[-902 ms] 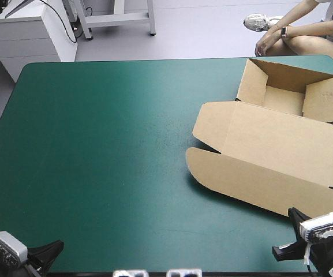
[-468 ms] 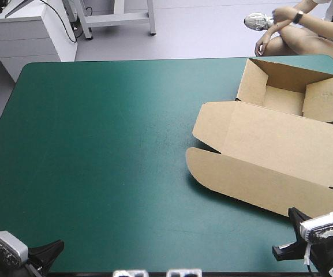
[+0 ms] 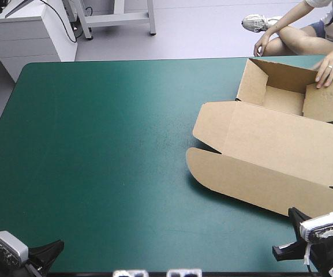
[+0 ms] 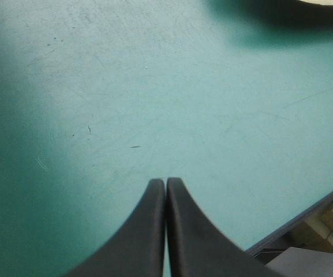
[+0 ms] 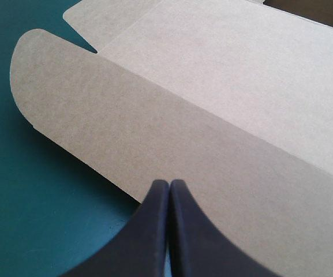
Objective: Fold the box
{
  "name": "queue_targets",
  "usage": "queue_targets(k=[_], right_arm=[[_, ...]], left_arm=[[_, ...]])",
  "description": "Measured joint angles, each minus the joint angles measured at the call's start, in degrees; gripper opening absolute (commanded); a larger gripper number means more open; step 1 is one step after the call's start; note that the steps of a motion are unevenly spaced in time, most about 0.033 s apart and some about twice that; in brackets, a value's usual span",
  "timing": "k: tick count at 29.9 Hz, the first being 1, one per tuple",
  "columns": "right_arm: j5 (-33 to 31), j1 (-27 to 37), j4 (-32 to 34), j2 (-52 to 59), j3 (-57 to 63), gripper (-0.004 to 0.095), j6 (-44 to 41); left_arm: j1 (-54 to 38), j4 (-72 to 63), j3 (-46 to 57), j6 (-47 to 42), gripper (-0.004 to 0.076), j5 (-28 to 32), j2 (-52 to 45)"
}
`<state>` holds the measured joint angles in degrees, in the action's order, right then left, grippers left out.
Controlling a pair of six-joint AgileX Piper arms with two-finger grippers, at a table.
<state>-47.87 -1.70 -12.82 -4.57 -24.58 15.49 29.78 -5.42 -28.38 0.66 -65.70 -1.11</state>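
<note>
The brown box (image 3: 281, 133) lies at the table's right side as an open tray, with walls raised at the far end. Its lid and front flap lie flat toward me. A person's hand (image 3: 329, 68) rests on the tray's far right wall. My right gripper (image 3: 293, 214) is at the near right corner, shut and empty. In the right wrist view its tips (image 5: 169, 182) hover over the near edge of the flat flap (image 5: 212, 115). Shut and holding nothing, my left gripper (image 3: 56, 245) sits at the near left corner over bare cover (image 4: 166, 182).
The teal-green cover (image 3: 97, 150) stretches wide to the left of the box. The table's near edge (image 4: 305, 222) runs close beside my left gripper. A sliver of the box (image 4: 328, 2) shows far ahead of that gripper.
A person's hand has reached in from beyond the far right corner and now rests on the tray's wall. Neither arm nor the box has moved.
</note>
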Motion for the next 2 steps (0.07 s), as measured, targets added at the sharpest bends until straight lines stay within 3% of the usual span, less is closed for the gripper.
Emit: queue_targets(k=[2], right_arm=[[0.0,0.0,0.0,0.0,0.0,-0.0014,0.0]], left_arm=[[0.0,0.0,0.0,0.0,-0.0008,0.0,0.0]])
